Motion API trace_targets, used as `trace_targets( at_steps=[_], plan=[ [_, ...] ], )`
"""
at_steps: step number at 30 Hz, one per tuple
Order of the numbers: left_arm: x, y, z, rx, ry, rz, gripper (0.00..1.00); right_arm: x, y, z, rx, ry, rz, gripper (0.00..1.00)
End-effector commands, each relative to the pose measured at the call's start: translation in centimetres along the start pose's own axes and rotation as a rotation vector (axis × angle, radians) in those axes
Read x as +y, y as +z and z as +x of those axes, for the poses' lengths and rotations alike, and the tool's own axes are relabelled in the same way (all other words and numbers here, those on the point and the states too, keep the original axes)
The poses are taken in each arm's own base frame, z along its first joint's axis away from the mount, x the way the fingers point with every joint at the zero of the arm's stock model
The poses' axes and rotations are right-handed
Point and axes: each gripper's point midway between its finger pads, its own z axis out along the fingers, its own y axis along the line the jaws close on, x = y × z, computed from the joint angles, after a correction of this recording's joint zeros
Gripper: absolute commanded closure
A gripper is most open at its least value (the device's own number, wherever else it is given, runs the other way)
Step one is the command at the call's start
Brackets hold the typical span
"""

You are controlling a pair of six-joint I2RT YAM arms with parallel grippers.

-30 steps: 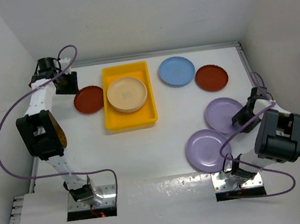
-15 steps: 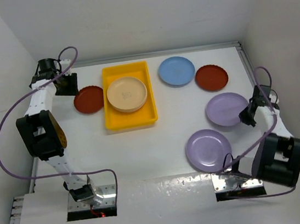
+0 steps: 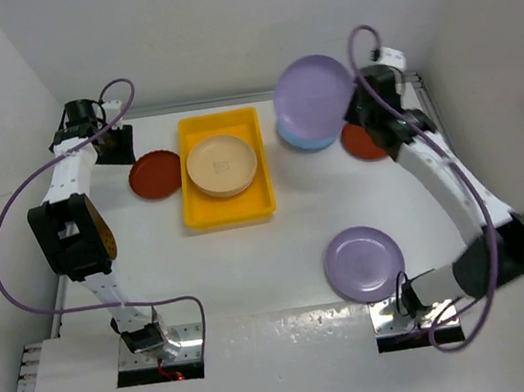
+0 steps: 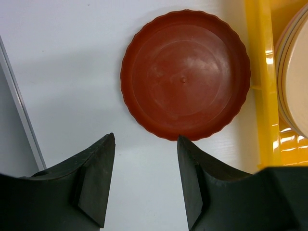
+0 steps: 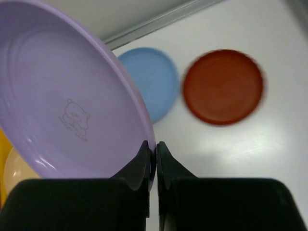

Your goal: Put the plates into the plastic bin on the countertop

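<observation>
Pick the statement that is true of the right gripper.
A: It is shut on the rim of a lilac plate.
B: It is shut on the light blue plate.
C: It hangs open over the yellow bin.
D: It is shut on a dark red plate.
A: the right gripper pinches the rim of the lilac plate, held up and tilted, while the light blue plate and a dark red plate lie on the countertop beyond.
</observation>
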Motion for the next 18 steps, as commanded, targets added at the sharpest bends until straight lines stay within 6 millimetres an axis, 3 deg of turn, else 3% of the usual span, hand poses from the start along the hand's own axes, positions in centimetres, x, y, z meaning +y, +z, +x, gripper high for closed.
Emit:
trace_targets(
  at_steps=[1,3,4,5,6,7,8,9,10,14,16,17,18],
  plan=[
    [0.3,-1.3,-2.0,-0.057,0.025,-0.03,0.43,10.3,2.8,3.7,0.086,-0.115,-0.242,1.0],
    [0.5,-1.7,-2.2,-0.065,0.027,-0.042,0.43,17.3,4.4,6.6,0.197,-0.163,-0.398,1.0],
    [0.8,-1.6,-1.7,-0.055,0.027,-0.045,0.43,19.9,4.1,5.0,0.184,-0.167,-0.443,1.0],
    [0.8,-1.9,-1.6,-0.056,0.028,-0.046,0.43,20.8,8.0,11.0,0.309,-0.225,-0.416,1.0],
    [0.8,-2.2,-1.9,-0.065,0.029,-0.048,0.43,22.2,7.8,12.8,0.362,-0.26,-0.448,1.0],
    [1.3,-2.1,-1.2,-0.05,0.032,-0.061,0.43,26.0,6.6,9.1,0.304,-0.226,-0.544,1.0],
    [1.2,-2.3,-1.0,-0.047,0.032,-0.061,0.43,26.0,9.9,14.0,0.393,-0.258,-0.515,1.0],
    [1.2,-2.3,-1.0,-0.046,0.041,-0.061,0.43,27.1,9.7,14.8,0.416,-0.253,-0.538,1.0],
    [1.8,-2.2,-0.4,-0.033,0.031,-0.073,0.43,28.8,9.5,13.1,0.369,-0.23,-0.572,1.0],
    [1.9,-2.4,-0.1,-0.034,0.024,-0.069,0.43,28.8,11.6,16.9,0.392,-0.192,-0.564,1.0],
    [1.8,-2.2,0.4,-0.022,0.022,-0.065,0.43,28.9,11.6,18.9,0.431,-0.2,-0.584,1.0],
    [1.8,-2.2,0.4,-0.022,0.022,-0.065,0.43,29.3,11.1,18.9,0.437,-0.208,-0.591,1.0],
    [1.8,-2.2,0.4,-0.022,0.022,-0.065,0.43,29.2,11.2,20.6,0.468,-0.23,-0.59,1.0]
  ],
)
